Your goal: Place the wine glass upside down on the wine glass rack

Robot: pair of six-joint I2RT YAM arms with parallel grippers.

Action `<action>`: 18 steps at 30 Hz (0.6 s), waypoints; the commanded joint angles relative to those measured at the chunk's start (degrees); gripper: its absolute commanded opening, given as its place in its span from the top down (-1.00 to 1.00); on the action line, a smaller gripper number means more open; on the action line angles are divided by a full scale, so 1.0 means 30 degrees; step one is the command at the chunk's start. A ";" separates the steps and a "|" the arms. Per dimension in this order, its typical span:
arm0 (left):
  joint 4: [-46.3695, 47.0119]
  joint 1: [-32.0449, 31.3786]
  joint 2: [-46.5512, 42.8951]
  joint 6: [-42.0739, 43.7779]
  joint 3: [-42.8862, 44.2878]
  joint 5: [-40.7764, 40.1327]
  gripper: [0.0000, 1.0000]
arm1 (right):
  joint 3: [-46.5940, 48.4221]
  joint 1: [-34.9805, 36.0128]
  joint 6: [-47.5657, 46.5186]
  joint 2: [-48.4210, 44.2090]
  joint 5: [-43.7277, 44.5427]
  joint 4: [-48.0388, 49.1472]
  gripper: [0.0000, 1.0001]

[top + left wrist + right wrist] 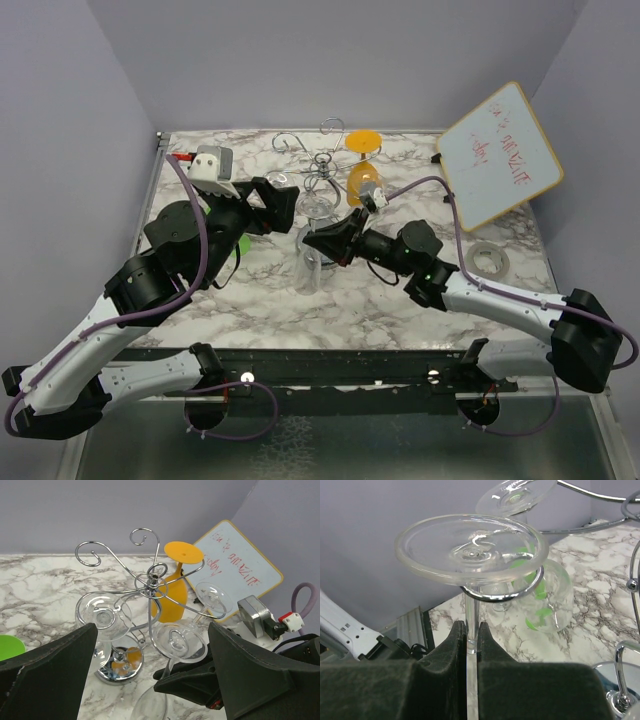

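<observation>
The wine glass (470, 550) hangs inverted, its foot just over a scroll ring of the wine glass rack (506, 596). It looks light, slick and brittle, so the stem is the safest hold. The right gripper (471, 630) pinches that stem below the ring. The left gripper (280, 208) stands spread and empty beside the rack.

marble table (380, 300), wine glass rack (120, 669), whiteboard (503, 155), tape roll (490, 258)

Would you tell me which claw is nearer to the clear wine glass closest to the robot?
Right. The right claw is shut on the wine glass stem just below its foot; the left claw is open to its left, holding nothing.
</observation>
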 commanded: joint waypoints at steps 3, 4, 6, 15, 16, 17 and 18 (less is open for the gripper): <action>-0.0169 0.0002 -0.0218 -0.0084 -0.0335 -0.0555 -0.85 | -0.1003 0.0085 -0.0326 -0.1366 0.1801 0.1113 0.97; -0.0107 0.0001 -0.0166 -0.0027 -0.0327 -0.0425 -0.85 | -0.0980 0.0088 -0.0340 -0.1393 0.2207 0.0833 0.96; -0.0089 0.0001 0.0018 0.0122 -0.0212 -0.0205 -0.85 | -0.0807 0.0088 -0.0430 -0.1280 0.2744 0.0180 0.96; -0.0048 0.0001 -0.0022 0.0922 -0.0257 -0.0768 -0.85 | -0.0417 0.0101 0.0450 -0.0566 0.4848 -0.1778 0.53; -0.0045 0.0001 0.0078 0.1398 -0.0047 -0.0927 -0.86 | -0.0515 0.0090 0.0442 -0.0579 0.4931 -0.1792 0.44; -0.0070 0.0001 0.0178 0.1872 0.0159 -0.1127 -0.86 | -0.0608 0.0086 0.0409 -0.0610 0.4975 -0.1794 0.34; -0.0073 0.0001 0.0286 0.2315 0.0287 -0.1331 -0.87 | -0.0682 0.0095 0.0338 -0.0705 0.4969 -0.1816 0.23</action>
